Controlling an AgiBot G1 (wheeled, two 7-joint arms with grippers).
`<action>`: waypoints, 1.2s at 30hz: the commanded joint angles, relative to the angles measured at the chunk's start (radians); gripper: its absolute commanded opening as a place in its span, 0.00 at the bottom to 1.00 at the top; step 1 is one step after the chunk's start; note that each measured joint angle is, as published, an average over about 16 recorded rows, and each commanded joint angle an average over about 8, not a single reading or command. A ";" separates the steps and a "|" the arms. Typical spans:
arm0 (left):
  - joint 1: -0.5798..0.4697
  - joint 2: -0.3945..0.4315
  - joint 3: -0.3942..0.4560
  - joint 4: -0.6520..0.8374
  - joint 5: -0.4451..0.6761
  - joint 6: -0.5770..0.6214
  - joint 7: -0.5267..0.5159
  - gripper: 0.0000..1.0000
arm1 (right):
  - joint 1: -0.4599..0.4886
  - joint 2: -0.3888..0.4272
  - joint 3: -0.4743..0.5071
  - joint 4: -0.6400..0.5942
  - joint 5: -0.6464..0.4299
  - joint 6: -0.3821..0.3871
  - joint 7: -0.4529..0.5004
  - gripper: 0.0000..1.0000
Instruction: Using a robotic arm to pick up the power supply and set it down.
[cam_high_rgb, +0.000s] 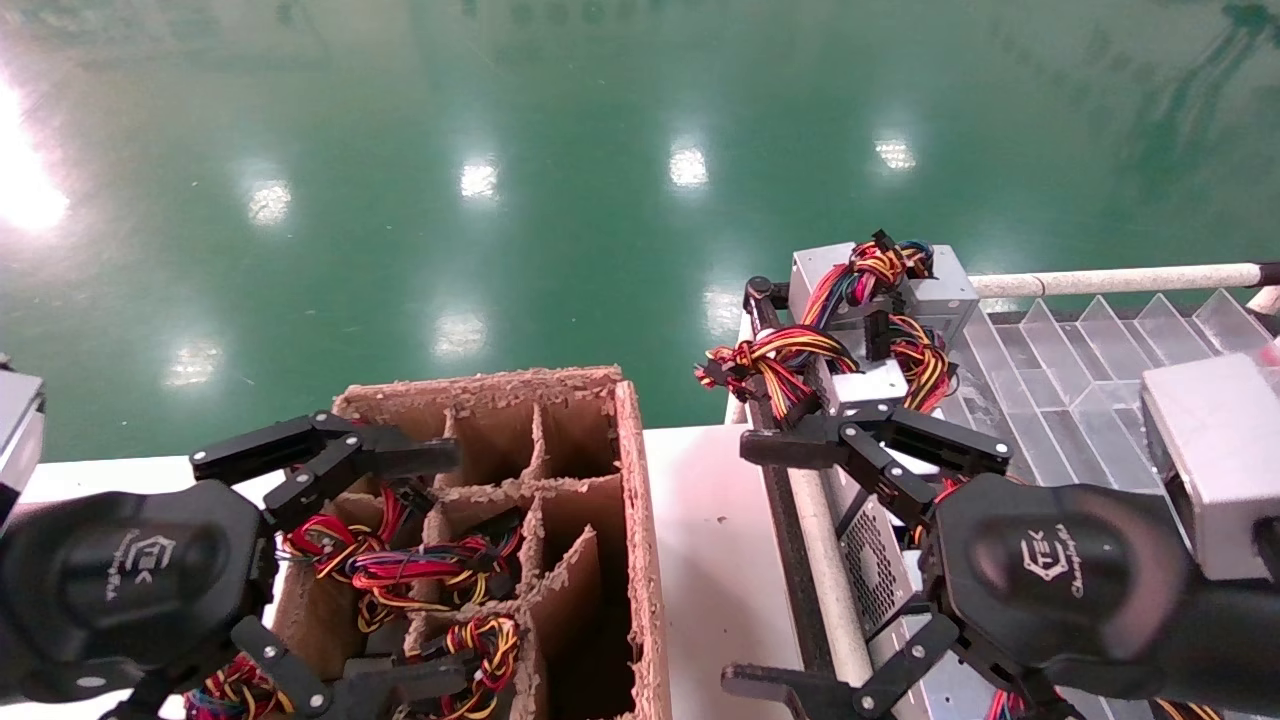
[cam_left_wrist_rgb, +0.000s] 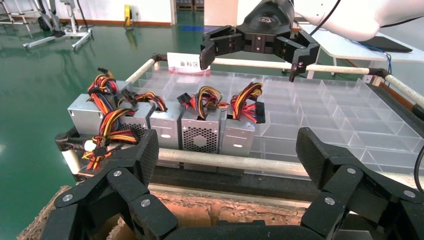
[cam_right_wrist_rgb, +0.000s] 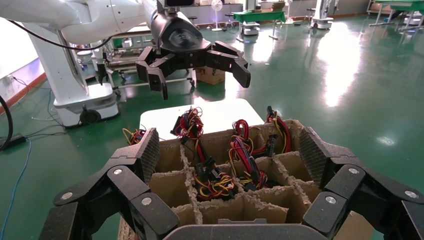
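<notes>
Here, silver boxy power supply (cam_high_rgb: 872, 388), multicoloured wires (cam_high_rgb: 775, 355)

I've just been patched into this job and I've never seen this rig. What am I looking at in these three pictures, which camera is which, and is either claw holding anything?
This is a two-armed robot. The wide picture is from its head, looking down at its own two black claws. The left gripper hangs open over a brown cardboard divider box, whose compartments hold power supplies with coloured wire bundles sticking up. The right gripper hangs open over a clear plastic tray with a row of silver power supplies along one end.

The other two pictures come from cameras on the wrists, each looking out between its own fingers. The left wrist camera looks across at the tray and sees the right gripper above it. The right wrist camera looks across at the cardboard box and sees the left gripper.

Neither claw holds anything.
</notes>
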 joint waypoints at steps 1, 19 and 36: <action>0.000 0.000 0.000 0.000 0.000 0.000 0.000 1.00 | 0.000 0.000 0.000 0.000 0.000 0.000 0.000 1.00; 0.000 0.000 0.000 0.000 0.000 0.000 0.000 0.26 | 0.003 -0.001 -0.003 0.000 -0.005 -0.001 0.001 1.00; 0.000 0.000 0.000 0.000 0.000 0.000 0.000 0.00 | 0.202 -0.217 -0.209 -0.247 -0.195 -0.089 -0.100 1.00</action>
